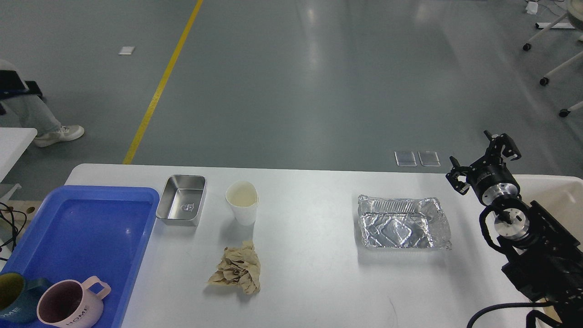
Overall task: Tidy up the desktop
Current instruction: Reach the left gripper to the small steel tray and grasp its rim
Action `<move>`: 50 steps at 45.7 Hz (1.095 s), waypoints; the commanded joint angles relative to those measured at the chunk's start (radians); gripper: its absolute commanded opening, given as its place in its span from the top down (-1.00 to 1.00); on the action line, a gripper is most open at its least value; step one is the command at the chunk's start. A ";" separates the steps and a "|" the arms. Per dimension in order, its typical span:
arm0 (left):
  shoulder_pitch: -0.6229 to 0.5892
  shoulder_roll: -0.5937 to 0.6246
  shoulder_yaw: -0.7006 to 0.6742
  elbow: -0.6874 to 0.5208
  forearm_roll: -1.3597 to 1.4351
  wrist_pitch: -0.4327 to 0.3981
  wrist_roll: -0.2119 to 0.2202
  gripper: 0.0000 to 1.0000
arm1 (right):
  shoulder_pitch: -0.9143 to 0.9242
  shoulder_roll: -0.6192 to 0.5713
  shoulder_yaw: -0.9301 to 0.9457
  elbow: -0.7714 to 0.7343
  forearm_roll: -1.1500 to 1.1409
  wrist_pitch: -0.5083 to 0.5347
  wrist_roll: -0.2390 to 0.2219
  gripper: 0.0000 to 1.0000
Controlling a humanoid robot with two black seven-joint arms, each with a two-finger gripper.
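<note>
White desktop [309, 273] fills the lower view, wide, rounded corners. Blue tray [82, 228] overhangs its left edge with two mugs at the tray's near end: pink one [68, 307], dark one [13, 296]. Cream bin [555, 196] sits at the right edge, behind the arm.

Loose items on the desktop, big to small: crumpled foil tray [403, 223] right of centre, long axis parallel to the far edge; steel box [182, 200] near the far-left corner, just beside the blue tray; crumpled brown paper [237, 269] centre-left toward the near edge; paper cup [242, 202] upright, just behind the paper.

Right gripper [485, 161] hangs above the right edge, fingers spread, holding nothing. Left gripper just in view at the left edge.

Key relation: foil tray lies directly left of the right gripper, its short right end nearest. My read: right arm takes foil first, bin is right beside it. Paper, cup, box are well apart to the left, a longer reach.
</note>
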 commanded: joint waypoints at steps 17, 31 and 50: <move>0.035 -0.509 0.352 0.234 0.222 0.348 0.013 -0.65 | -0.010 -0.002 -0.031 0.000 0.000 0.002 0.000 -1.00; 0.095 -0.667 0.408 0.461 0.225 0.352 0.006 -0.69 | -0.008 -0.002 -0.034 0.000 0.000 0.002 0.000 -1.00; 0.127 -0.843 0.409 0.673 0.224 0.411 -0.020 -0.68 | -0.008 -0.003 -0.036 -0.002 0.000 0.002 0.000 -1.00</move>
